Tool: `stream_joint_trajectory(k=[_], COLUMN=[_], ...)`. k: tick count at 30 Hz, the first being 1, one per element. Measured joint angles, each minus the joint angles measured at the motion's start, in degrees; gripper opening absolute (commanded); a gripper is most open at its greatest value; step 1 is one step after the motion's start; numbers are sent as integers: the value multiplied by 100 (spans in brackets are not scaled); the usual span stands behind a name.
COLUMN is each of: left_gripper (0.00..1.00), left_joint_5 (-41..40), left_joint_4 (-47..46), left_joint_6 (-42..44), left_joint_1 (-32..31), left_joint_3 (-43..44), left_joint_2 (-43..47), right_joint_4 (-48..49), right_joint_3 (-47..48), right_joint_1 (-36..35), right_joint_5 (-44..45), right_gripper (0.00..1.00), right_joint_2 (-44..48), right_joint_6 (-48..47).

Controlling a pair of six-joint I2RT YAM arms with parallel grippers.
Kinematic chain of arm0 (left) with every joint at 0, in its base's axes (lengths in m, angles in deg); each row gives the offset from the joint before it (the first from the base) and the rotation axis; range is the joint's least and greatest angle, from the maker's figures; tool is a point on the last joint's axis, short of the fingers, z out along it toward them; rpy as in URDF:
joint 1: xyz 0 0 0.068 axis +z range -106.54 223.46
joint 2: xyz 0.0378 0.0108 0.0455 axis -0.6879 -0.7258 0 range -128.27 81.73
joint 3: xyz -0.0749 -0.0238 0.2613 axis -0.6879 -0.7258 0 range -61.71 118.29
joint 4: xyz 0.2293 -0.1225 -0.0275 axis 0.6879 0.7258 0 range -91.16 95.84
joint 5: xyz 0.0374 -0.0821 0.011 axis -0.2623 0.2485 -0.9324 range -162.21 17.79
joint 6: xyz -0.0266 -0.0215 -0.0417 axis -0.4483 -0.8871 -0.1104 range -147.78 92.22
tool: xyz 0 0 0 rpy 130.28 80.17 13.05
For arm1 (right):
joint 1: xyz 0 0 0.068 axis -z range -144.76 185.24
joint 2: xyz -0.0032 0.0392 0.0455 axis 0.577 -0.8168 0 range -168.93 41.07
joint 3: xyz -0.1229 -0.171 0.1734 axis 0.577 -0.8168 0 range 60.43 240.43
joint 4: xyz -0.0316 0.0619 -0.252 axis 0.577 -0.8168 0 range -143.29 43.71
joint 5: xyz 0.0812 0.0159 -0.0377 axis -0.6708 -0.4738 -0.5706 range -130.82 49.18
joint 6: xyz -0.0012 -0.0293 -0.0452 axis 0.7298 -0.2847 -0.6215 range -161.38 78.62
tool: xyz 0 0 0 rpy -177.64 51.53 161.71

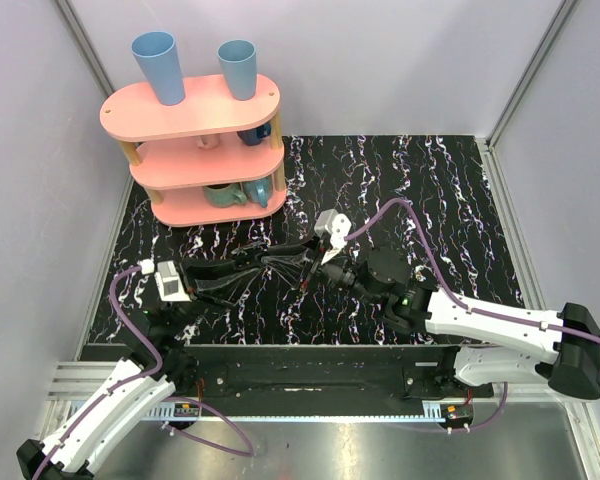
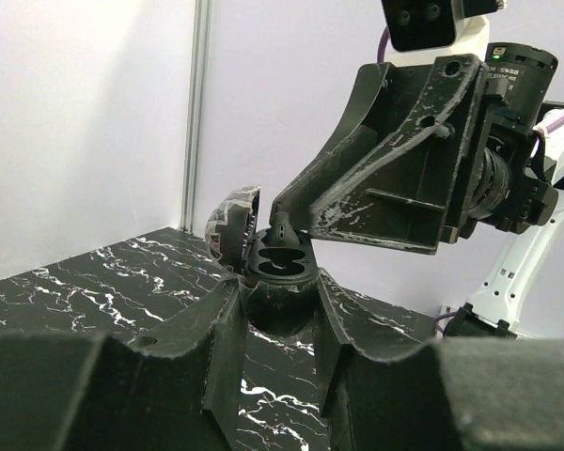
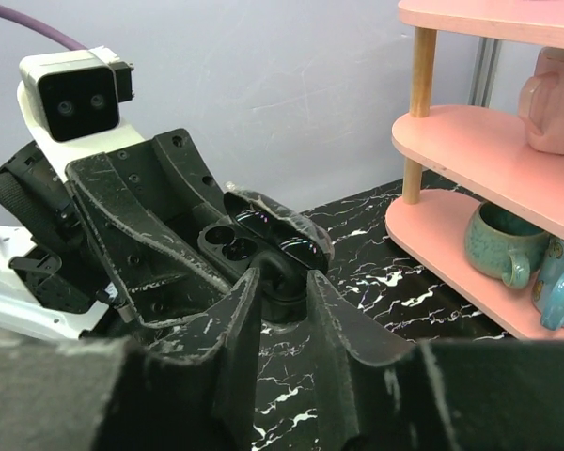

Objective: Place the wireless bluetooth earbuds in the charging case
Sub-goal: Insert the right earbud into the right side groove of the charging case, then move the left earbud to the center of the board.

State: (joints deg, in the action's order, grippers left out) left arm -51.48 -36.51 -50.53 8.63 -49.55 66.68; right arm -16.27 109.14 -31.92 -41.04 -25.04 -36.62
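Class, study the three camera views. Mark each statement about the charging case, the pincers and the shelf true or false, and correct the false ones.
1. The charging case has its lid open. True.
2. The case lies alone on the table. False: the left pincer grips it.
3. The right pincer is far from the case. False: its tips are right at the open case.
4. Blue cups stand on top of the pink shelf. True.
5. The shelf's lower tiers are bare. False: mugs sit on them.
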Motion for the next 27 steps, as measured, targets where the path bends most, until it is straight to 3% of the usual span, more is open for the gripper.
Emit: stream_joint_trajectory(k=[17,27], left_gripper=[0,0], left_joint_5=[-162,-192], left_joint_4=[17,579], left_joint_6=[149,503], left_joint_1=[2,2], left_joint_3=[2,76], left_joint_2=[9,282], right_joint_4=[-319,-308], right_joint_3=[-11,-15], right_joint_1=[-92,-114], right_joint_5=[-59,763], right_gripper=[62,71], right_joint_2=[197,907], right_joint_6=[-66,42])
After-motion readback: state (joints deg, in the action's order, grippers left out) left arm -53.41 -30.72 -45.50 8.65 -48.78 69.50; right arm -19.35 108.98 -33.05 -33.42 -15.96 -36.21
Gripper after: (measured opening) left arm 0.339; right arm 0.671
